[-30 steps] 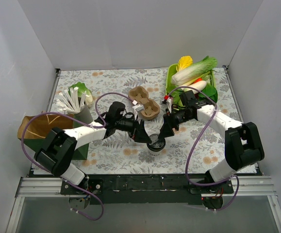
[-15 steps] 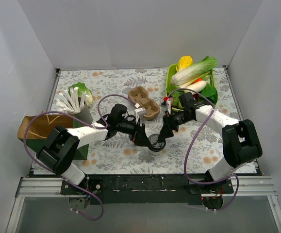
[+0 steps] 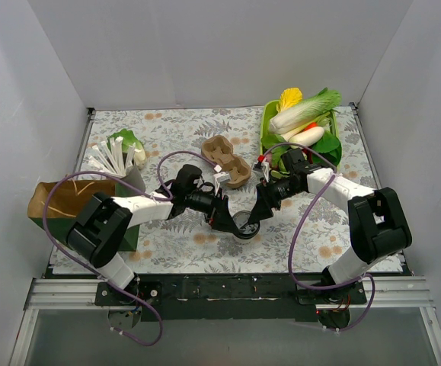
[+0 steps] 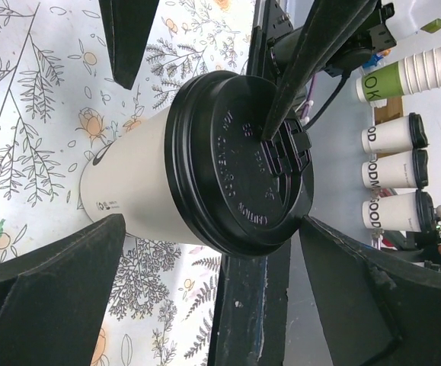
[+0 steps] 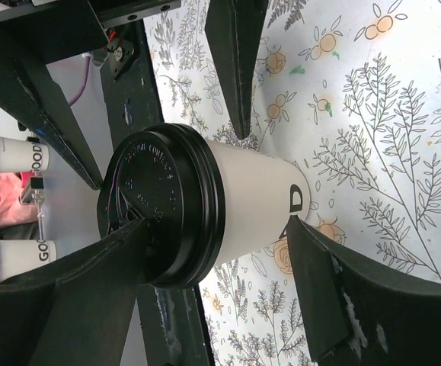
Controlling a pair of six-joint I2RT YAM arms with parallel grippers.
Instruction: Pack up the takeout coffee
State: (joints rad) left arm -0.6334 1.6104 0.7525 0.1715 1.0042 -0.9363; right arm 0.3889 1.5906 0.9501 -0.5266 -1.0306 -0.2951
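Note:
The takeout coffee [image 3: 244, 226] stands upright near the table's front edge, a white paper cup with its black lid [image 4: 239, 160] on. My left gripper [image 3: 226, 219] is open wide round it [image 4: 212, 221]. One fingertip is at the cup wall [image 4: 136, 191] and the other at the lid's rim, touching or nearly so. My right gripper [image 3: 257, 213] is open too [image 5: 216, 229]. One of its fingers [image 4: 281, 99] is by the lid [image 5: 155, 206], the other stands beside the cup.
The brown cardboard carrier [image 3: 226, 161] lies behind the cup. A green basket of vegetables [image 3: 300, 126] is at the back right. A grey cup of white utensils [image 3: 117, 164] and a brown paper bag [image 3: 68, 200] are at the left. The black front rail [image 4: 243, 305] is just in front of the cup.
My left gripper has moved in closer to the cup, its fingers now on both sides of it. The right gripper has shifted slightly over the lid. The cup stays put.

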